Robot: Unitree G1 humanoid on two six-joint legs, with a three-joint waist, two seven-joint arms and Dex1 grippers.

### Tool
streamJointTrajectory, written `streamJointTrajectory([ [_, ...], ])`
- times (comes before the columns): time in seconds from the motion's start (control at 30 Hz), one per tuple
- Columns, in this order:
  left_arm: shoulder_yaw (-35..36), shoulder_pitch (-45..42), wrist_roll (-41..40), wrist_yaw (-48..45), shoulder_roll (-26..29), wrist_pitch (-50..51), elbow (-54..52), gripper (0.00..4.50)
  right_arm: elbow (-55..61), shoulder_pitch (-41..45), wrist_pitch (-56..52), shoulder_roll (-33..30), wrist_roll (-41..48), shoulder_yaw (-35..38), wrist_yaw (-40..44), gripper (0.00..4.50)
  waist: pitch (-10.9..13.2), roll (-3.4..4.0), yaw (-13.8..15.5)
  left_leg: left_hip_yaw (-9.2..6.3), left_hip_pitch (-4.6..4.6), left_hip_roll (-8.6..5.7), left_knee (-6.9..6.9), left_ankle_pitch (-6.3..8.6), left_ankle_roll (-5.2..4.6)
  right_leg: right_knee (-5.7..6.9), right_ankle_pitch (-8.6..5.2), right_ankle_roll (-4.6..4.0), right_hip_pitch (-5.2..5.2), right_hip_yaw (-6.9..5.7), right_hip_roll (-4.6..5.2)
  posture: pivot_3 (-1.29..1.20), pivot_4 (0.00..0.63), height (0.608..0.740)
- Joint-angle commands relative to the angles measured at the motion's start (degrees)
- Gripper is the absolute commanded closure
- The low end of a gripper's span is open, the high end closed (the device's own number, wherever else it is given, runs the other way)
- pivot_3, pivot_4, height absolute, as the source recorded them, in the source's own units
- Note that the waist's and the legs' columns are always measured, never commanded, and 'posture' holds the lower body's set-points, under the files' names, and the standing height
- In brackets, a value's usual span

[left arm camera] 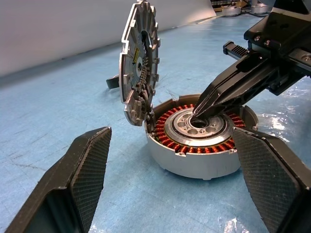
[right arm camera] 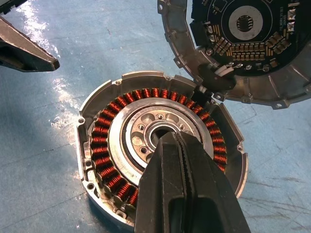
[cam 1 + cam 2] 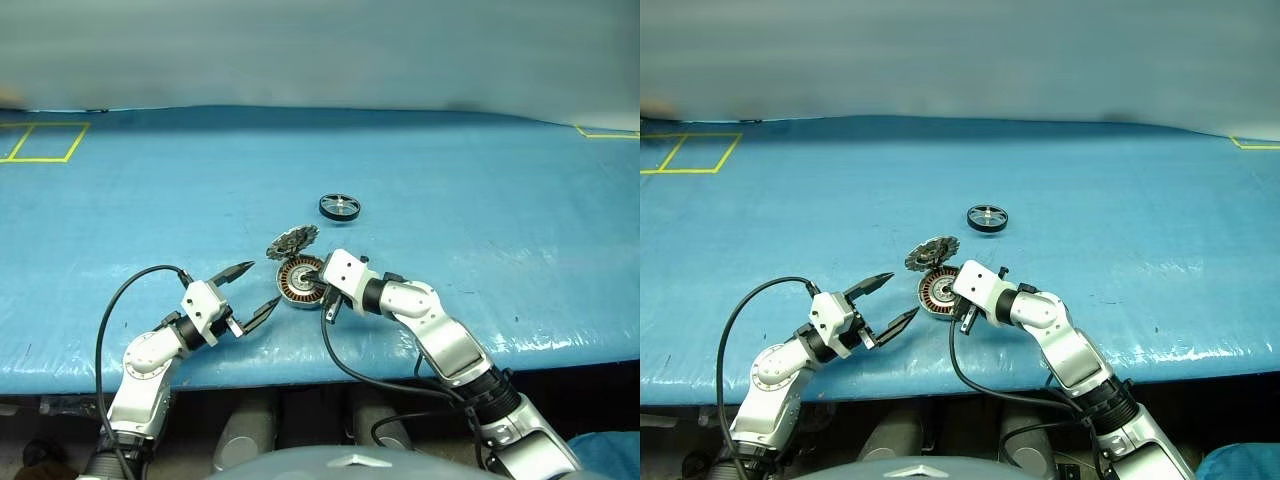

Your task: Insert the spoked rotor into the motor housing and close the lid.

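The motor housing (image 3: 296,283) lies near the table's front edge, its copper windings (image 2: 102,141) showing. Its toothed lid (image 3: 292,241) stands tilted open at the far rim, with a circuit board on its inner face (image 2: 243,29). The spoked rotor (image 3: 340,207) lies flat on the table beyond them, apart from both. My right gripper (image 3: 316,277) is shut, its tips poked into the housing's centre hole (image 2: 167,138). My left gripper (image 3: 258,288) is open just left of the housing, its fingers (image 1: 82,170) spread wide and holding nothing.
A blue cover spans the table, whose front edge (image 3: 300,372) runs close below the housing. Yellow tape marks lie at the far left (image 3: 40,142) and far right (image 3: 605,131). A black cable (image 3: 345,365) hangs from the right wrist.
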State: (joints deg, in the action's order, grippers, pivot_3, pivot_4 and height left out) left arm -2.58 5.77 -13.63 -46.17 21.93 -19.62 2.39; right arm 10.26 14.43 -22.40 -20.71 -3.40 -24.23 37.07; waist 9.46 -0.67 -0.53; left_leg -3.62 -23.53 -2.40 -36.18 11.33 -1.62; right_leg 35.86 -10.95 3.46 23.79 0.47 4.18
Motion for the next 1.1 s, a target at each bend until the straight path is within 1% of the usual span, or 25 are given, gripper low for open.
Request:
streamJointTrajectory([
  [0.03,0.1,-0.4,0.2,0.3,-0.1,-1.6,0.3,0.25,2.6,-0.4,-2.1,-0.8,0.4,1.4,0.2,4.48,0.0,0.0,0.0,0.0,-0.02,0.0,0.0,0.0,0.0,0.0,0.0,0.0,0.0,0.0,0.0,0.0,0.15,0.74],
  [0.23,0.1,-0.7,0.3,0.3,-0.1,-1.8,0.7,0.25,5.2,0.9,-2.7,-0.6,1.6,2.7,0.7,4.48,0.0,0.0,0.0,0.0,-0.17,0.0,0.01,-0.01,-0.01,0.0,0.0,0.0,0.0,0.0,-0.11,0.0,0.15,0.74],
  [0.43,0.1,-1.0,0.4,0.4,-0.1,-1.9,0.9,0.25,2.6,1.8,-1.9,0.5,1.0,2.2,0.4,4.48,0.0,0.01,-0.1,0.01,-0.17,0.01,0.03,0.0,-0.01,0.0,0.0,0.0,0.01,0.0,-0.11,0.0,0.15,0.74],
  [0.63,0.2,0.0,0.3,0.8,0.1,-1.9,0.4,0.25,3.2,2.3,-1.9,1.7,1.6,1.8,1.1,4.48,0.0,0.01,-0.1,0.01,-0.18,0.0,0.04,-0.01,-0.01,0.0,0.0,-0.01,0.02,0.0,-0.13,0.0,0.15,0.74],
  [0.83,0.1,0.2,0.4,1.1,0.2,-1.6,0.3,0.25,-0.1,2.9,-1.6,3.4,1.8,0.8,1.8,4.48,0.0,0.01,-0.1,0.01,-0.16,0.01,0.04,0.0,-0.01,0.0,0.0,-0.01,0.03,0.0,-0.12,0.0,0.15,0.74],
  [1.1,0.2,0.4,0.4,1.5,0.2,-1.6,0.4,0.25,-6.8,2.5,-0.7,3.0,-0.3,-0.6,1.9,4.48,0.0,0.01,-0.1,0.01,-0.04,0.01,0.05,0.0,0.0,0.0,0.0,-0.01,0.02,0.0,-0.11,0.0,0.15,0.74],
])
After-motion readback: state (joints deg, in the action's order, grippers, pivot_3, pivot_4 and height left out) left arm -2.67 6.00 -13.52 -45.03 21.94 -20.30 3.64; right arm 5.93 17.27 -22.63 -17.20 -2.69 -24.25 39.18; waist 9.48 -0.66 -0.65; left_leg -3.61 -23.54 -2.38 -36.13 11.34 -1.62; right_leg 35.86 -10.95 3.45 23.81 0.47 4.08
